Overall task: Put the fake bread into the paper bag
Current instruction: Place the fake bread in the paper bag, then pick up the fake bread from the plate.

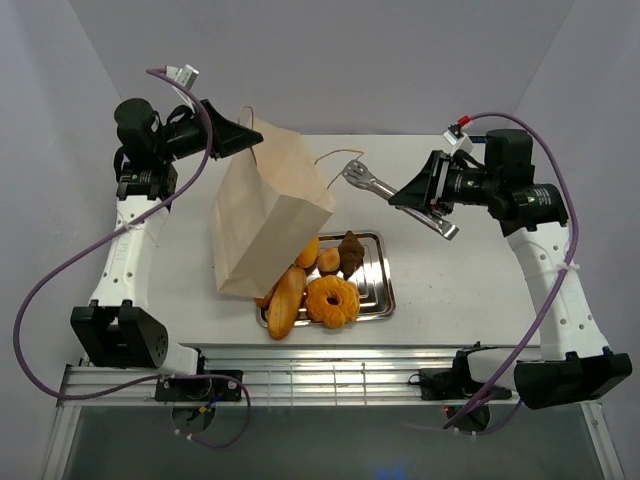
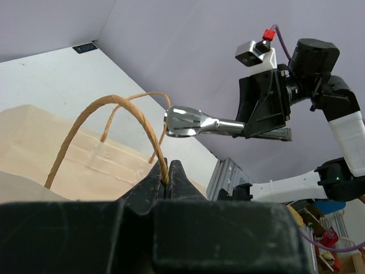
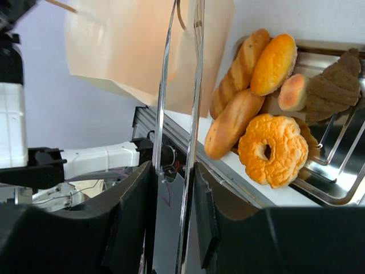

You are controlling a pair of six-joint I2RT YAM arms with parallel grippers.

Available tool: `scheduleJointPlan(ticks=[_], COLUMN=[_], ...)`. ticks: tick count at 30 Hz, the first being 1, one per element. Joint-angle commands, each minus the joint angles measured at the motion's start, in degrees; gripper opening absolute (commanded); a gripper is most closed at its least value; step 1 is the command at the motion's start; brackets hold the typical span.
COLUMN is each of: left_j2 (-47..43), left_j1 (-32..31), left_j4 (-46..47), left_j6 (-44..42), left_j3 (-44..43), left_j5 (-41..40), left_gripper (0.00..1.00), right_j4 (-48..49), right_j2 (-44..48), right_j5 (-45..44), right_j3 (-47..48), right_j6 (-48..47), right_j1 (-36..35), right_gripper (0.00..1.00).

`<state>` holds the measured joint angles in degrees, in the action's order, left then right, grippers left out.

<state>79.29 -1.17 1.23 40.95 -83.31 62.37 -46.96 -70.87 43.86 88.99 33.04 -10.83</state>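
The steel tray (image 1: 378,292) lies close to the near edge of the table (image 1: 450,290), about midway across it. All the fake bread (image 1: 328,262) is on the tray. The ring doughnut (image 1: 332,300) sits at the near side. A long loaf (image 1: 286,302) beside it pokes out over the tray's near-left corner. A dark pastry (image 1: 351,252) and small rolls lie against the far rim. Right of the tray the tabletop is bare out to its right edge, and a narrower bare strip runs along the left edge.

The paper bag (image 1: 265,215) stands just left of the tray. Its base is against the tray's left side and its body leans, so that its upper right corner hangs over the far-left loaves. The mouth of the bag is hard to make out.

Farther back on the left, the left gripper (image 2: 168,178) is pinched tight on one cord handle (image 2: 102,108), holding the bag's top edge up.

On the far right, the right gripper (image 3: 174,182) is raised above the table, clear of the tray. It clasps the metal tongs (image 3: 194,85) around both arms. The tips of the tongs point left toward the bag's top, with a gap between them and the paper.
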Motion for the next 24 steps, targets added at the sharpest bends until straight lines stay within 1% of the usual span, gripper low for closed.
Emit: scheduleJointPlan(ticks=[1, 4, 5, 6, 8, 9, 10, 11, 12, 13, 14, 15, 16, 18, 21, 24], left_j2=[4.09, 6.93, 6.93, 6.59, 4.92, 3.96, 3.08, 0.54, -0.79, -2.37, -5.43, -6.85, -8.26, -12.02, -15.20, -17.40], left_j1=[0.82, 2.04, 3.88, 4.85, 9.15, 10.47, 13.27, 14.95, 18.19, 19.87, 21.46, 23.82, 24.37, 24.64, 24.64, 24.72], left_j4=[2.80, 2.20, 1.32, -1.47, -5.53, -7.63, -8.43, -8.62, -7.31, -5.21, -3.54, -2.22, -2.55, -6.32, -12.64, -15.56], left_j6=[-1.05, -0.17, -0.86, -1.65, -3.76, -4.21, -4.12, -3.69, -2.90, -1.67, 0.69, 1.32, 1.15, -1.39, -5.17, -6.85], left_j3=[-8.95, -12.31, -12.67, -12.41, -9.87, -7.94, -5.31, 1.15, 5.22, 9.44, 16.96, 19.73, 21.85, 24.93, 26.18, 27.67], left_j5=[5.03, 6.36, 6.01, 5.14, 3.55, 3.38, 3.63, 3.90, 4.34, 5.56, 5.92, 5.75, 3.83, 1.02, -4.96, -9.54], left_gripper=[0.00, 0.00, 0.00, 0.00, 0.00, 0.00, 0.00, 0.00, 0.00, 0.00, 0.00, 0.00, 0.00, 0.00, 0.00, 0.00], right_j4=[8.72, 10.66, 10.57, 10.57, 11.10, 11.88, 12.94, 14.25, 14.61, 14.88, 14.97, 14.53, 14.01, 14.09, 15.14, 16.72], right_j2=[1.70, 1.79, 1.44, 1.26, 1.26, 1.44, 1.52, 1.79, 1.96, 2.14, 2.23, 2.14, 1.97, 1.96, 2.31, 3.19], right_j5=[0.27, 0.53, 0.35, -0.08, -0.26, -0.09, 0.52, 1.05, 1.06, 0.97, 0.45, -0.26, -0.44, 0.35, 1.76, 2.37], right_j3=[-6.27, -8.66, -8.48, -7.87, -8.13, -8.74, -10.92, -11.90, -13.56, -14.28, -14.81, -15.07, -15.16, -15.60, -17.09, -20.25], right_j6=[0.18, -0.25, -0.69, -1.13, -1.75, -1.57, -1.40, -1.22, -1.48, -1.75, -2.79, -3.50, -4.20, -5.00, -5.00, -5.00], right_j1=[0.46, 0.63, 0.72, 0.72, 0.72, 0.72, 0.72, 0.72, 0.72, 0.72, 0.72, 0.72, 0.72, 0.72, 0.72, 0.63], right_gripper=[0.40, 0.40, 0.40, 0.40, 0.40, 0.40, 0.40, 0.40, 0.40, 0.40, 0.40, 0.40, 0.40, 0.40, 0.40, 0.41])
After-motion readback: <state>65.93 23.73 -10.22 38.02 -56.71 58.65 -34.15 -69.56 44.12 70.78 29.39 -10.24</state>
